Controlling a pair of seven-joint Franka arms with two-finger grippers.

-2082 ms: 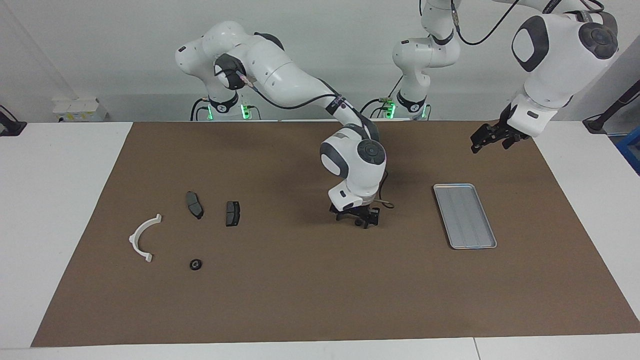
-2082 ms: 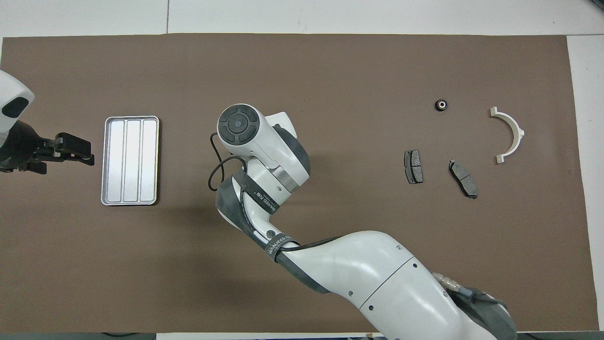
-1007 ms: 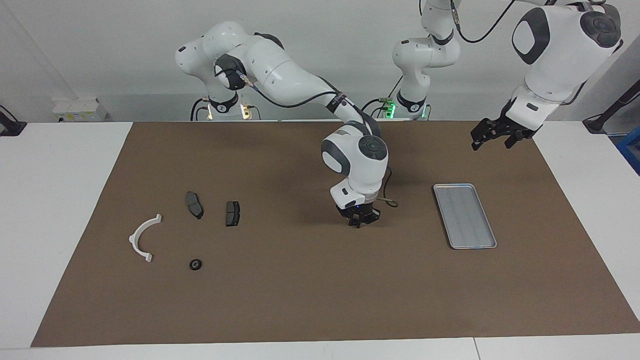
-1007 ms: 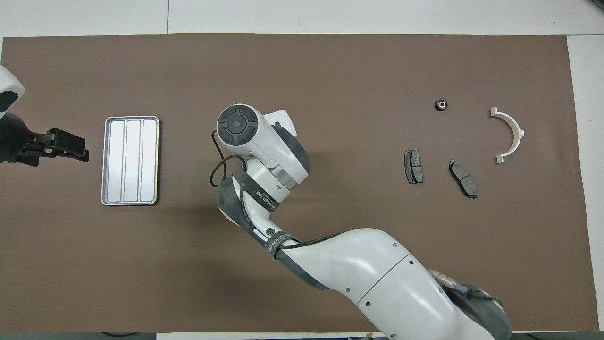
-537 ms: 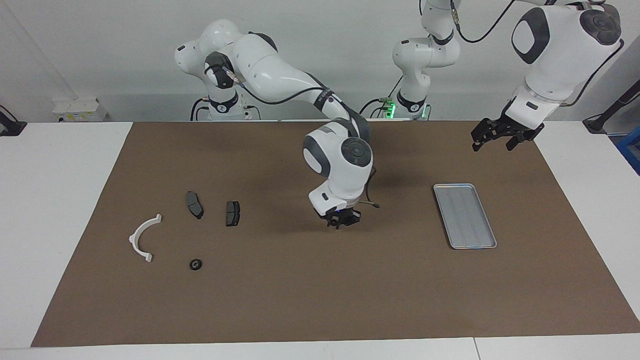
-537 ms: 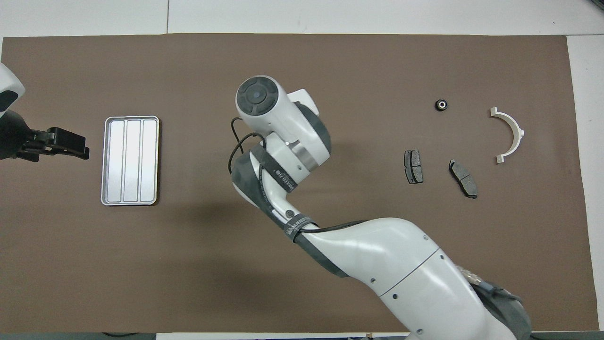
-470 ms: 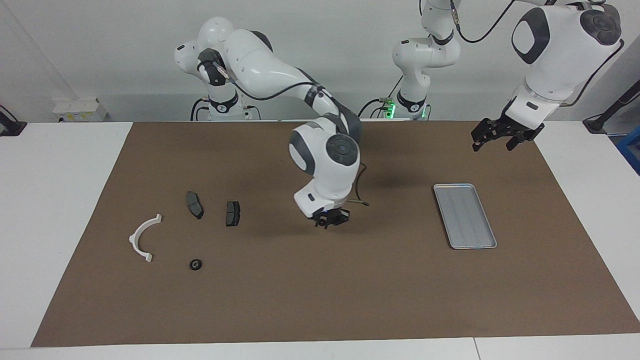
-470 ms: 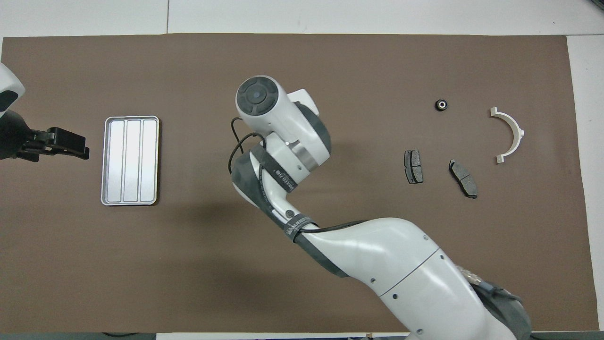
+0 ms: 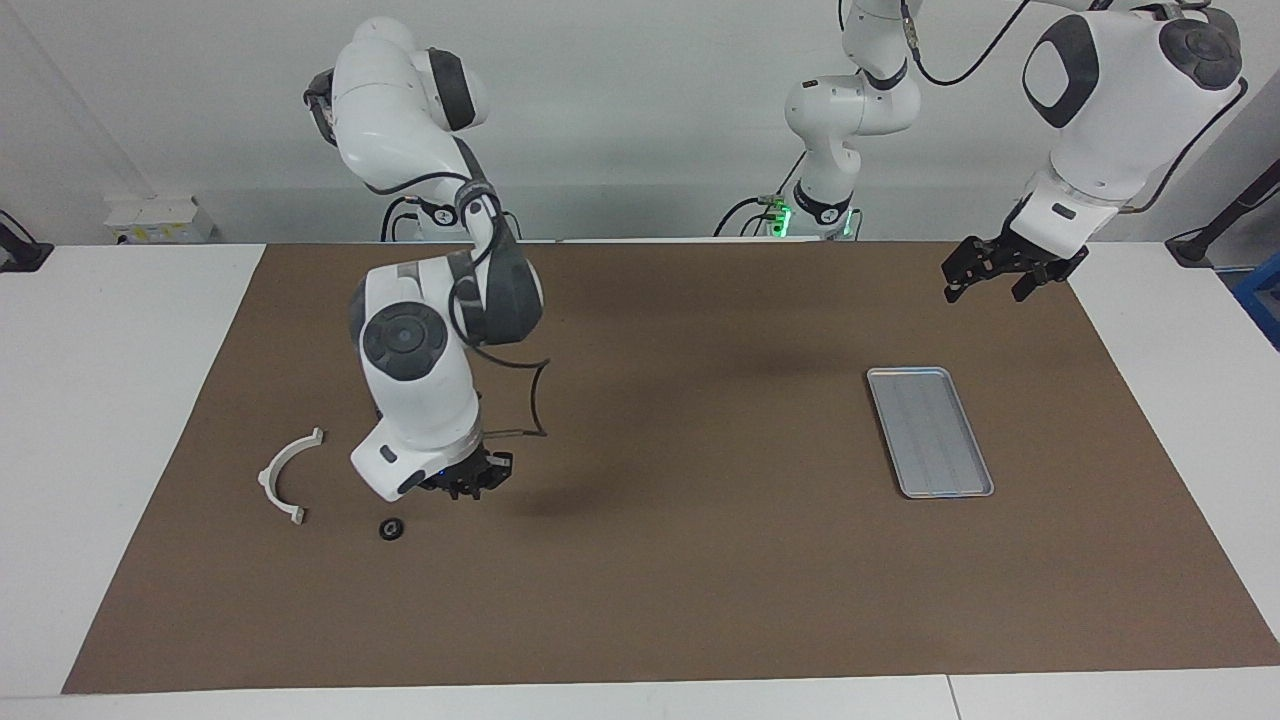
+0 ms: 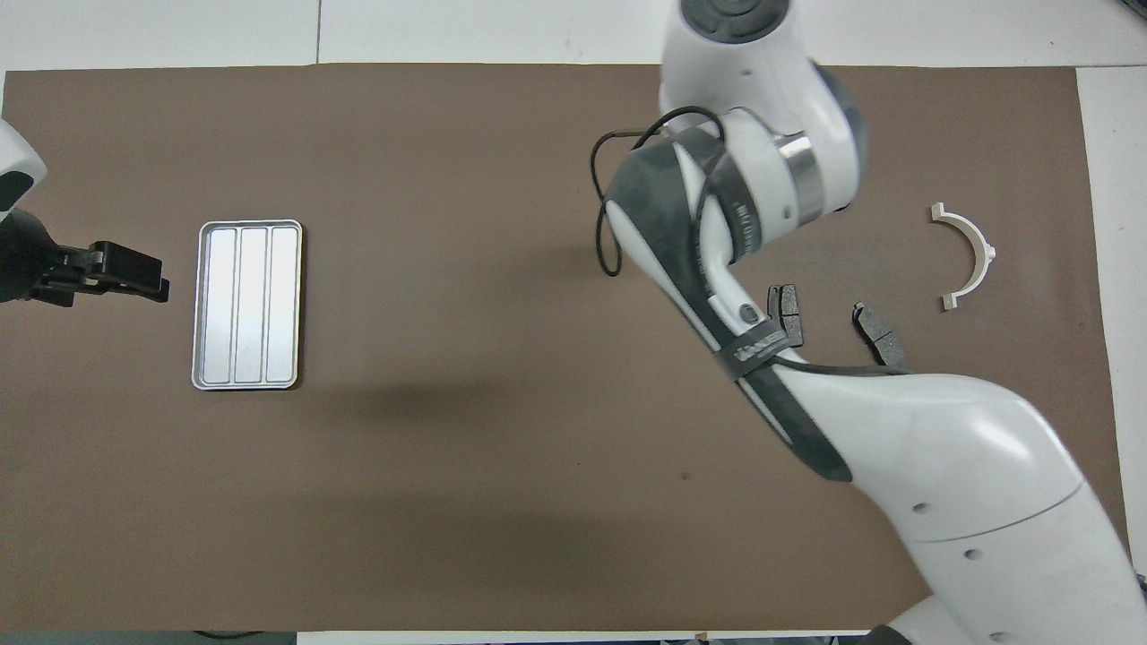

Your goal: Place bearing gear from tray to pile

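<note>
The small black bearing gear (image 9: pixel 391 528) lies on the brown mat in the pile, near the white semicircular bracket (image 9: pixel 268 477) (image 10: pixel 986 251). Two dark brake-pad pieces (image 10: pixel 790 305) (image 10: pixel 876 331) show only in the overhead view, partly under the right arm. My right gripper (image 9: pixel 470 490) is partly closed, most likely on something, and hangs low over the mat beside the gear, with nothing visible in it. In the overhead view the arm hides both that gripper and the gear. The silver tray (image 9: pixel 930 430) (image 10: pixel 248 305) holds nothing. My left gripper (image 9: pixel 990 275) (image 10: pixel 134 269) is open in the air, off the tray's edge.
The brown mat (image 9: pixel 700 600) covers most of the white table. The right arm's wrist and a loose black cable loop (image 9: pixel 535 400) hang over the pile area. The left arm waits at its own end.
The right arm has swung from the middle of the mat toward its own end, over the pile, and its gripper has partly closed. The left arm and all parts have stayed put.
</note>
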